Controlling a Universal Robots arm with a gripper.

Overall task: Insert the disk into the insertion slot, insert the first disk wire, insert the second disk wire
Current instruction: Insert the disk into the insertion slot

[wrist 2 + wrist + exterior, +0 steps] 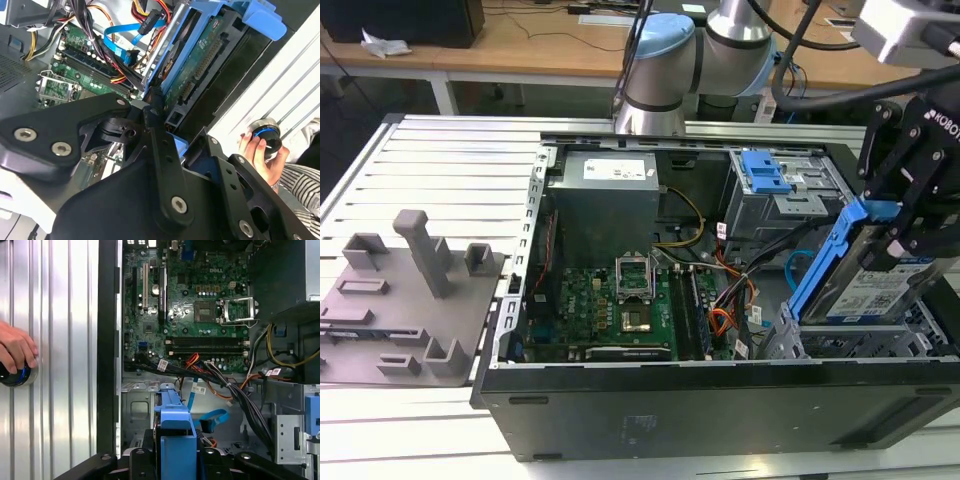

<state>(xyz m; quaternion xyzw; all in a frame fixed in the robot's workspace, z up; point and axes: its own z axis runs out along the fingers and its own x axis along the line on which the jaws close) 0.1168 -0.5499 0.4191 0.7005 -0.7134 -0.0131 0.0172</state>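
In the exterior view my black gripper (898, 222) is shut on the disk (876, 283), a silver drive with a white label in a bright blue caddy. The disk hangs tilted at the case's right end, its lower edge just above the insertion slot (850, 343), a grey perforated cage. The caddy (175, 426) shows between the fingers in the first wrist view; the disk's green underside (199, 57) faces the second wrist view. The first disk wire (194, 360), an orange-red-black bundle, and the second disk wire (210, 418), a light-blue looping cable, lie loose inside the case beside the cage.
A grey drive bay with a blue latch (766, 176) stands behind the cage. The motherboard (610, 300) and power supply (610, 190) fill the case's left. A grey fixture plate (410, 300) lies on the table. A hand (15, 351) rests on a round knob (265, 135) beside the case.
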